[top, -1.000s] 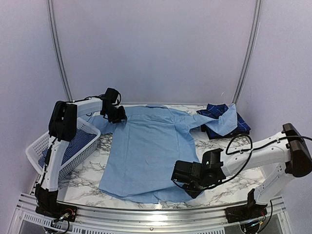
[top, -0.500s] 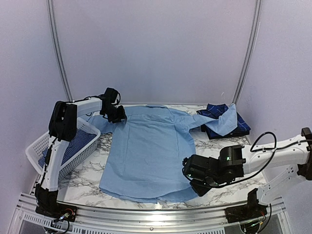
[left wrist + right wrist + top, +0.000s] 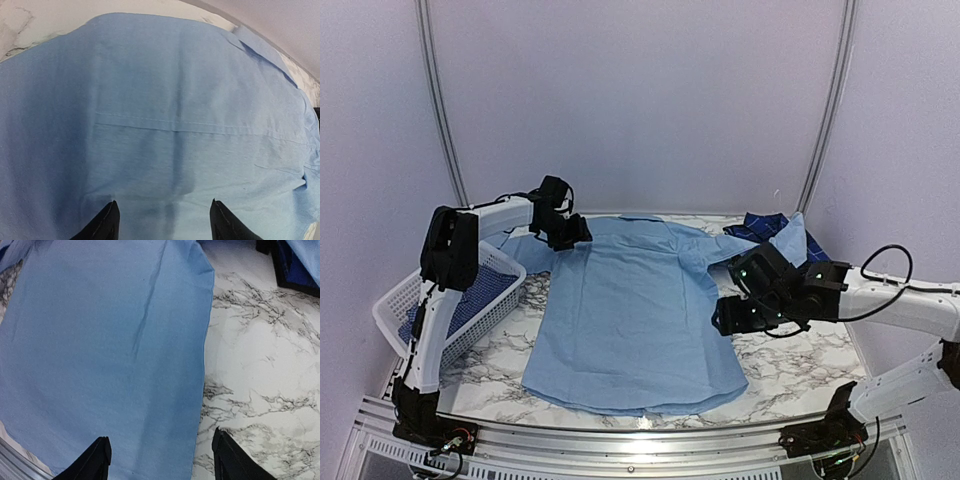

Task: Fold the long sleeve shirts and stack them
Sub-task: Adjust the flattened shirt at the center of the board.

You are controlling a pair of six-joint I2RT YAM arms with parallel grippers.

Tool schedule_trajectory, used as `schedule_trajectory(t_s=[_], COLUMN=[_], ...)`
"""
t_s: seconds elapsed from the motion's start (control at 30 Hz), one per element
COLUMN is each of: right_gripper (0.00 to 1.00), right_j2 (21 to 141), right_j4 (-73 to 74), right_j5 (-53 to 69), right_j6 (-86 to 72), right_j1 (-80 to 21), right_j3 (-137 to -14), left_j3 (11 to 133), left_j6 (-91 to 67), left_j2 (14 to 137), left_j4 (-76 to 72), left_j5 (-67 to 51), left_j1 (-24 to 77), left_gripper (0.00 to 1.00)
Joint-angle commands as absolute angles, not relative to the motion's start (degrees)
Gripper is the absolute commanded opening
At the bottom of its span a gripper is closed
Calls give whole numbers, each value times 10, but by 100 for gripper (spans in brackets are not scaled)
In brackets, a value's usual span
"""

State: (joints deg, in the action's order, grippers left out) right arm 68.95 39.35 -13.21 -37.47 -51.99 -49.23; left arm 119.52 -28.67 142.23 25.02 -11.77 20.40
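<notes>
Shirt (image 3: 630, 320) lies flat at the middle of the bench (image 3: 790, 370) as the right claw (image 3: 723, 318), having dropped the near hem, lifts away released and the left claw (image 3: 578, 238) opens over the far-left shoulder, so folding can begin.

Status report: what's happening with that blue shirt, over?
Left fingers open, right fingers open, nothing held. Light blue shirt spread flat. Its sleeve overlies navy plaid shirt.

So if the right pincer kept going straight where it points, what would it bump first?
Probably the light blue shirt, near its side edge. The open right pincer points down at that cloth, with bare marble table just beside. How high it hangs is unclear.
</notes>
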Motion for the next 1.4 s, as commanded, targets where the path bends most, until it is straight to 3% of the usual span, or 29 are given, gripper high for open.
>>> schedule_trajectory(t_s=[0.0, 0.2, 0.6, 1.0, 1.37], right_gripper=[63, 44, 30, 27, 25], right_j2=[723, 864, 1267, 1403, 1478], right_j4=[244, 106, 167, 148, 184], right_j5=[-105, -24, 54, 97, 75], right_j6=[-341, -292, -244, -289, -292], right_j1=[-443, -316, -255, -237, -197], right_j3=[-523, -657, -1091, -1142, -1195], left_j3=[1191, 1117, 844, 603, 532], left_j6=[-271, -281, -313, -318, -331], left_j2=[1347, 1298, 1182, 1051, 1011], left_j4=[265, 253, 157, 141, 141], left_j5=[-128, -130, -164, -125, -108], left_j1=[244, 303, 405, 435, 435], left_gripper=[64, 64, 60, 59, 59])
